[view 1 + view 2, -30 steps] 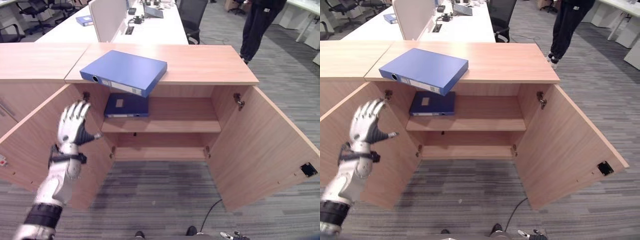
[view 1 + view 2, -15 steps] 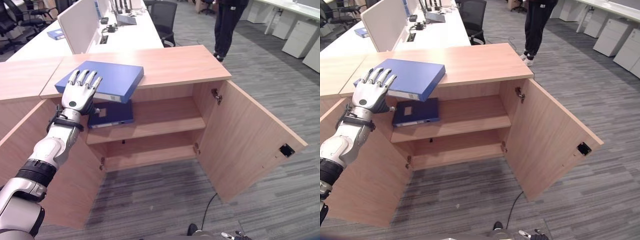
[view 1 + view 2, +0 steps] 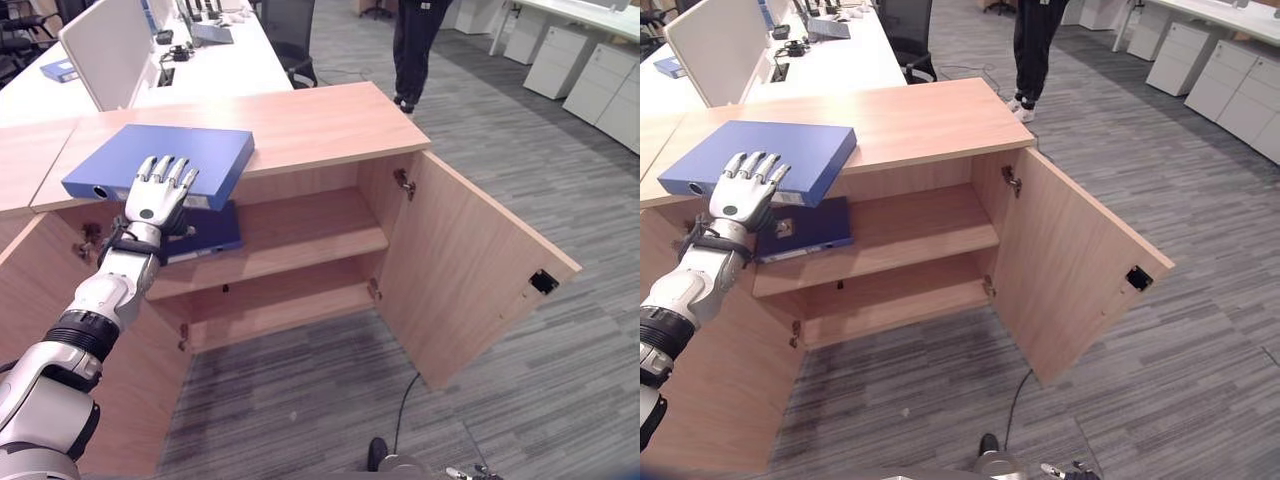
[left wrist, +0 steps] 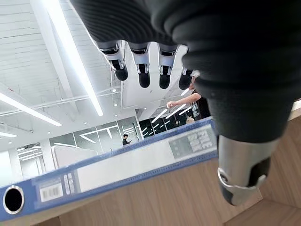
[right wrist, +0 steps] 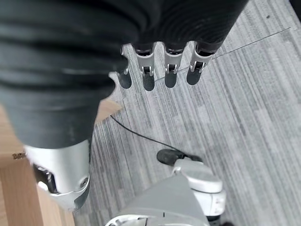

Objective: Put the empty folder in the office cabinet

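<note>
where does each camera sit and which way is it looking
Left eye view: head, down at the open cabinet; left hand hovers by the folder.
Right eye view: head, same scene slightly offset.
Left wrist view: looks up along straight fingers past the folder's spine to the ceiling.
Right wrist view: looks down along the right hand at carpet.
Shared: both eyes and left wrist show the folder.

An open-plan office; long white desk [image 3: 215, 70] rows with a partition screen [image 3: 100, 50] and black swivel chairs [image 3: 287, 25] stand behind a low wooden cabinet [image 3: 300, 230] with open doors; grey striped carpet [image 3: 520, 170] covers the floor; white drawer pedestals [image 3: 560, 60] line the far side; a person [image 3: 415, 45] stands in the aisle.
</note>
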### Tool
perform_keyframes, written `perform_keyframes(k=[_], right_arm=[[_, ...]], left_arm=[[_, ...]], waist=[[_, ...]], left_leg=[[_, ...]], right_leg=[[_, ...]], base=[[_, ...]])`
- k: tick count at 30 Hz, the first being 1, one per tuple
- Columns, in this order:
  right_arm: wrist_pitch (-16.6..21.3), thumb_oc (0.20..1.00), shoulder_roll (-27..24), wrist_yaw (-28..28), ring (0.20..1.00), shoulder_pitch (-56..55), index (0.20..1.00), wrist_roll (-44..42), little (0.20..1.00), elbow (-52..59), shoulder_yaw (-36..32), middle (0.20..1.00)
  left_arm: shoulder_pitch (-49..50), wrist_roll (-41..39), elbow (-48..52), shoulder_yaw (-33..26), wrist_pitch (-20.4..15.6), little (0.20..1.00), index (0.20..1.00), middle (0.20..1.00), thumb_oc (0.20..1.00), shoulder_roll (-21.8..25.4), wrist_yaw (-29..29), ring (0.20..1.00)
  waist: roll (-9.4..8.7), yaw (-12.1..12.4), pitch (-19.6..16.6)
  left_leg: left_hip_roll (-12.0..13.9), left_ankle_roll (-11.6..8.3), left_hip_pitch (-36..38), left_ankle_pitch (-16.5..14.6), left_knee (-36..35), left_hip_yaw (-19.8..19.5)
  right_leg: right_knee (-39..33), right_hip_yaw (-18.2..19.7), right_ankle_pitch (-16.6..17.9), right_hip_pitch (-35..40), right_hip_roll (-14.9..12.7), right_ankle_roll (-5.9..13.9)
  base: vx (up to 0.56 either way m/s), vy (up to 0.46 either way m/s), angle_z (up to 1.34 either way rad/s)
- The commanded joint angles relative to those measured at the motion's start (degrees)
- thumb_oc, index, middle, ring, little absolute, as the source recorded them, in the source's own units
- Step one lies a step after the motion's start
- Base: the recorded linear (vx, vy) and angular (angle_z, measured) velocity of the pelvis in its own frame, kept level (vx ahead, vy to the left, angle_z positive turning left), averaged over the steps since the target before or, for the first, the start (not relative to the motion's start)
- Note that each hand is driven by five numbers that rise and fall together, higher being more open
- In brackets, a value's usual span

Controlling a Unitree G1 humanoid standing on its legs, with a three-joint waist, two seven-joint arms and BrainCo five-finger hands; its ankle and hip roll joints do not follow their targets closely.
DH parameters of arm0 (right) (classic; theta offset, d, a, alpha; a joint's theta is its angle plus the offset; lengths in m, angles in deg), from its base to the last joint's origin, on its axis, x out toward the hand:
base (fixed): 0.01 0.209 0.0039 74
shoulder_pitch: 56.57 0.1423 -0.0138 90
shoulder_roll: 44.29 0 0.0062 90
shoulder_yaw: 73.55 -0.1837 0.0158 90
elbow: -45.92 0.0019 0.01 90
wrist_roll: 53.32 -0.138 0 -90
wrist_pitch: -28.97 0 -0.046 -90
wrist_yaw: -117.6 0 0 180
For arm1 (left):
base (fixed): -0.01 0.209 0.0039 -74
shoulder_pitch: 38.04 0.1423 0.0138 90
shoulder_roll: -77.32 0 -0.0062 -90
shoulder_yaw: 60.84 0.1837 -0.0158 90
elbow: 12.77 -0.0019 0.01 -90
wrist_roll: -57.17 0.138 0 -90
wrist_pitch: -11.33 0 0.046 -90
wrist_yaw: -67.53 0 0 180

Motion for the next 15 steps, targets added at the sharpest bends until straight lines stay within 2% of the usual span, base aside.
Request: perform_keyframes(k=[1, 15], right_arm=[[1.15, 1.0, -2.46, 1.05, 1.0, 3.33, 1.0, 0.71, 1.0, -1.42, 0.36, 1.0], [1.22, 1.0, -1.72, 0.27, 1.0, 2.41, 1.0, -0.23, 1.0, -1.27, 1.39, 1.0]], left_arm=[[-11.19, -2.98, -4.31, 0.66, 1.69, 1.0, 1.0, 1.0, 1.0, 1.94, -1.36, 1.0], [-13.89, -6.19, -8.49, 1.46, 1.56, 1.0, 1.0, 1.0, 1.0, 3.69, -1.88, 1.0]], waist=[[0.34, 0.02, 2.5], [-2.23, -0.55, 2.39]], left_leg=[[1.17, -3.33, 3.56, -7.3, 0.72, 1.09], [1.62, -3.1, 4.17, -7.65, 0.72, 2.34]], right_leg=[[3.11, -1.24, -7.34, 4.69, -2.69, 8.27], [3.62, -0.26, -7.0, 4.02, -1.92, 8.64]], base=[[0.03, 0.024, -0.03], [0.01, 0.007, -0.02]])
